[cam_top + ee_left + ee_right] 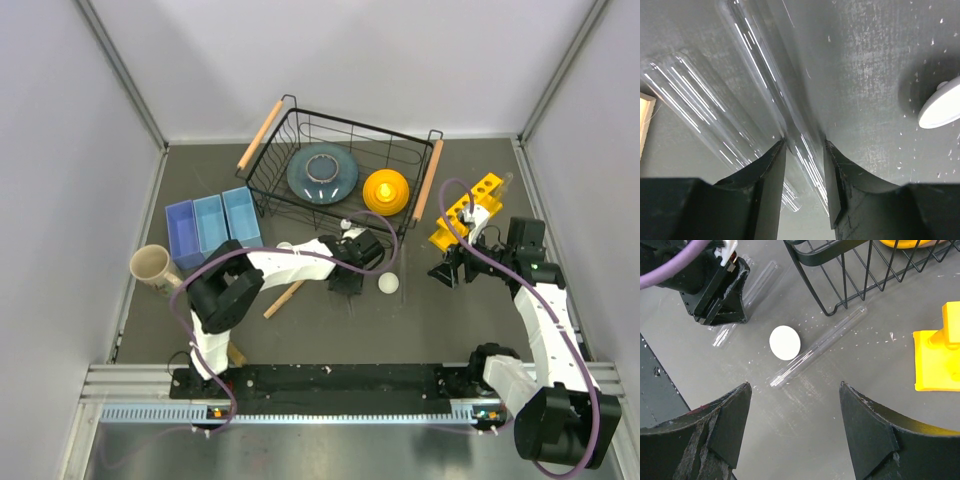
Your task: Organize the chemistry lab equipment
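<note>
Your left gripper (805, 142) is down on the table in the middle of the workspace, in front of the wire basket (300, 135). In the left wrist view its fingers (772, 170) are pinched in tight on either side of a clear tube (765, 75) that lies flat on the dark surface, so I'd call that clamped onto the tube. A second tube (695, 100) lies just to the left of it, roughly parallel. Neither one is in the rack.

One white round piece (388, 283) sits on the table just right of that gripper, apart from it. A smaller white piece (346, 224) is up by the basket's front edge. The wooden stick (285, 298) lies at an angle on the table under your left arm.

Your right gripper (795, 387) hangs over the table with its fingers spread wide and nothing between them. Looking down through it you get a third tube (820, 347) lying diagonally, one end close to the basket's corner, with the white disc right up against its side.

The yellow rack (465, 210) stands on the table to the right of the basket, set diagonally, just beyond your right gripper. From here I can't tell if any hole has something in it.

The plate (322, 172) and orange bowl (386, 190) are inside the basket.
</note>
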Tool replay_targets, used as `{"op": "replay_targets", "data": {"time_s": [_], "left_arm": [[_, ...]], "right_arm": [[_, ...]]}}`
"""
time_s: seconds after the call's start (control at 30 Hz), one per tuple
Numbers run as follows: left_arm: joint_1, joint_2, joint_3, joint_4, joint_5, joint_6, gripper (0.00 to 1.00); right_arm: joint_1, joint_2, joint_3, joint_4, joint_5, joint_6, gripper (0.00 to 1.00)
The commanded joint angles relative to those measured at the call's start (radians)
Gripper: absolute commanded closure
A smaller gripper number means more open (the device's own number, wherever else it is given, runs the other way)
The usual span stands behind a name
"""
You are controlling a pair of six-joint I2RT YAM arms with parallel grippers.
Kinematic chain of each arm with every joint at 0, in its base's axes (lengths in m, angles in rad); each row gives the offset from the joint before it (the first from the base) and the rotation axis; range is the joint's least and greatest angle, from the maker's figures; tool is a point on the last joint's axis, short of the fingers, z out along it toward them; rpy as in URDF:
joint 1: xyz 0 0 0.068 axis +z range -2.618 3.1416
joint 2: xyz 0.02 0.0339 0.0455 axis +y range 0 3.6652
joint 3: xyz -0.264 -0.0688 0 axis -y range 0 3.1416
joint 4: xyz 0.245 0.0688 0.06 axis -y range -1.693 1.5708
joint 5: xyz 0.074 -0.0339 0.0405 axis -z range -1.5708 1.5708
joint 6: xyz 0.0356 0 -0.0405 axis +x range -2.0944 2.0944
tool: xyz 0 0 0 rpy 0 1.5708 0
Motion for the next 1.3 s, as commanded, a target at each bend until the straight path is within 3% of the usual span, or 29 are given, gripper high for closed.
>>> {"op": "replay_targets", "data": {"time_s": [0.0,0.23,0.43,0.97,1.27], "left_arm": [[0.003,0.025,0.033,0.012,0.030,-0.001,0.59],[0.003,0.041,0.021,0.025,0.052,-0.006,0.68],[0.002,0.016,0.001,0.042,0.067,-0.006,0.83],[-0.009,-0.165,-0.148,0.171,0.167,0.023,0.88],[-0.016,-0.343,-0.335,0.329,0.264,0.103,0.88]], "right_arm": [[0.008,-0.004,0.000,0.030,-0.010,-0.020,0.28],[0.008,-0.004,0.002,0.030,-0.010,-0.020,0.28],[0.007,-0.007,0.002,0.028,-0.010,-0.020,0.28],[0.005,-0.009,0.000,0.028,-0.017,-0.021,0.28],[0.007,-0.010,-0.003,0.022,-0.046,-0.026,0.28]]}}
